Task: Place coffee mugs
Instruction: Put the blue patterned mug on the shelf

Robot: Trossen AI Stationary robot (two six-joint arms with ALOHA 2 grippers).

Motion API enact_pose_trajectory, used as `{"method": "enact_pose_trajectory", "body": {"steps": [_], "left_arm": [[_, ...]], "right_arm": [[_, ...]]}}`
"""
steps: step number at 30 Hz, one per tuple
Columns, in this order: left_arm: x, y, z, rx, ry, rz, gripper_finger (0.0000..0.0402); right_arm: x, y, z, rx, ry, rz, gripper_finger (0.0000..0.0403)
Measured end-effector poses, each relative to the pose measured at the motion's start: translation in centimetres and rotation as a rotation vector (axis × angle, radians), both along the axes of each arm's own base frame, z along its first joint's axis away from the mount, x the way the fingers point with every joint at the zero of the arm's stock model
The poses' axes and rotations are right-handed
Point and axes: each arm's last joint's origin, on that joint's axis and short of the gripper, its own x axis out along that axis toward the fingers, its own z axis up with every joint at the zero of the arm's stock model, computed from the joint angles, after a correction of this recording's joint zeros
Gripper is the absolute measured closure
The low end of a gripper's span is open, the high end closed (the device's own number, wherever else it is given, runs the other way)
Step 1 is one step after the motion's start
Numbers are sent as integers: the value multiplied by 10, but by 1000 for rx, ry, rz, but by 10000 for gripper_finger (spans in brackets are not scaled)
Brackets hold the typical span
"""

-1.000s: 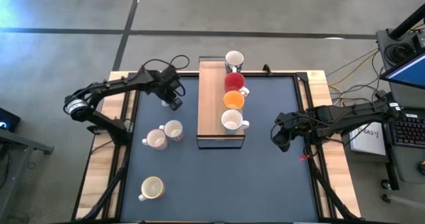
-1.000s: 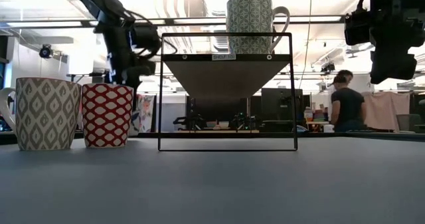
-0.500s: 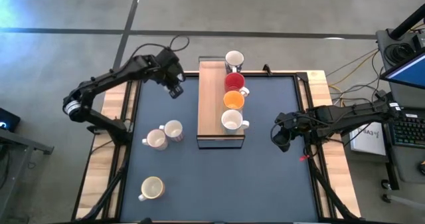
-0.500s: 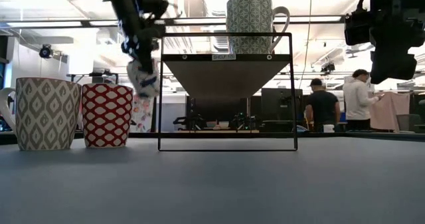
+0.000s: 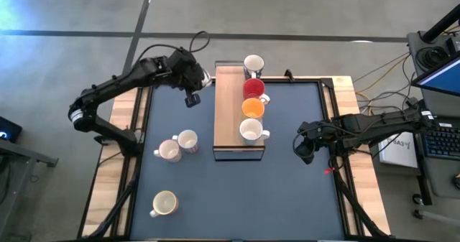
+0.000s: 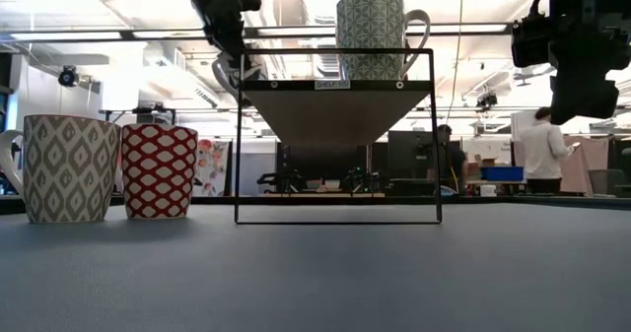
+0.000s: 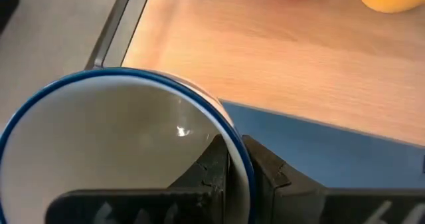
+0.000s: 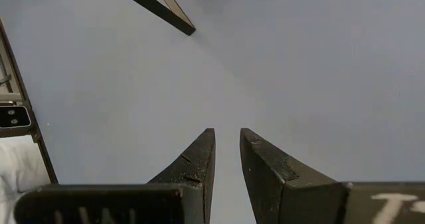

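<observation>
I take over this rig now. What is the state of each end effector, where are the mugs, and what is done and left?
Left end effector: shut on a blue-rimmed mug, raised beside the wooden shelf.
Right end effector: slightly open, empty, above the mat.
Done: four mugs on the shelf: white, red, orange, white.
Left: set down the held mug; then three on the mat.

Left gripper [image 5: 192, 91] with mug [image 7: 119, 151], now higher, nearer shelf [image 5: 228, 105].
</observation>
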Motion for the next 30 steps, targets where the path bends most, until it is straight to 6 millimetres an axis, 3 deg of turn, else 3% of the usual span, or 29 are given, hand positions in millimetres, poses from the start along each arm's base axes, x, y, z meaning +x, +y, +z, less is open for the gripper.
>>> {"method": "enact_pose_trajectory", "body": {"steps": [16,30], "left_arm": [[24,0,-11,23,-9,-293,393],[40,3,-28,-9,30,-312,388]], "right_arm": [[0,0,0,0,1,0,342],[0,0,0,0,1,0,342]]}}
